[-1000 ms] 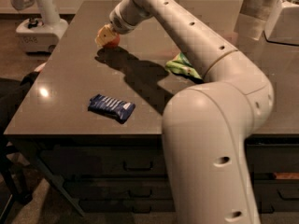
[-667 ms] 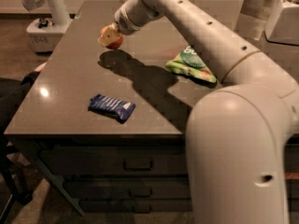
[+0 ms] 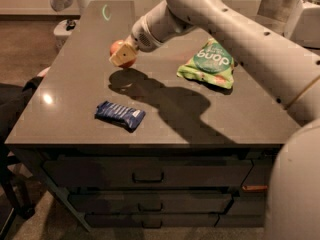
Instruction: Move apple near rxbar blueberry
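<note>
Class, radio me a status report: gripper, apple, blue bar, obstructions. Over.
Gripper shut on apple, raised over table. Rxbar blueberry lies nearer front edge, apart. Green chip bag off right, not between.

Table (image 3: 65, 119) with the gripper (image 3: 123, 56) over its left rear part
The gripper grasps the apple (image 3: 117, 46) just above the tabletop; the rxbar blueberry (image 3: 120, 115) lies flat nearer the front edge, in front of the apple and apart from it; a chip bag (image 3: 207, 64) lies to their right; drawers (image 3: 147, 174) sit under the top
</note>
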{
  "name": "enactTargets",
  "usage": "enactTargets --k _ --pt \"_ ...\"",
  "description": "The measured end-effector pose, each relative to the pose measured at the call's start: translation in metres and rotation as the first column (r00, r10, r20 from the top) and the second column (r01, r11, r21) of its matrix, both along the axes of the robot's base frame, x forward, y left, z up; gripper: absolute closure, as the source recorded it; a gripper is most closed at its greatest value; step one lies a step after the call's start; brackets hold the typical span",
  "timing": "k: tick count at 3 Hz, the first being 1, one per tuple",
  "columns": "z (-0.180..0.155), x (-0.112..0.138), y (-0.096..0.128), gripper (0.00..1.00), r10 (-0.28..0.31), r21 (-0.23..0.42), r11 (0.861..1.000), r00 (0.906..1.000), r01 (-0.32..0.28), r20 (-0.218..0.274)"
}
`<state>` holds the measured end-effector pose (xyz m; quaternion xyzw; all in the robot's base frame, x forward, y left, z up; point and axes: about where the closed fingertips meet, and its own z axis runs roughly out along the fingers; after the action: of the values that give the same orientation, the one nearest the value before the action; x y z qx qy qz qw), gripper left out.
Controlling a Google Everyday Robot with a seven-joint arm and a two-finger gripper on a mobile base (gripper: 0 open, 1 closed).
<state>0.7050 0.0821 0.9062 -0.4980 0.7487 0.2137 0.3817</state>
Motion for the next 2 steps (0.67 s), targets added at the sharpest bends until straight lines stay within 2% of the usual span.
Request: enactTargets --k 1,2 --pt "-0.013 -0.029 -0.007 1.0 0.084 -0.024 0.996 0.9964 -0.085 -0.012" --pt "-0.021 -0.05 -0.015 1.0 0.17 -0.054 0.984 0.9851 -0.171 -0.026"
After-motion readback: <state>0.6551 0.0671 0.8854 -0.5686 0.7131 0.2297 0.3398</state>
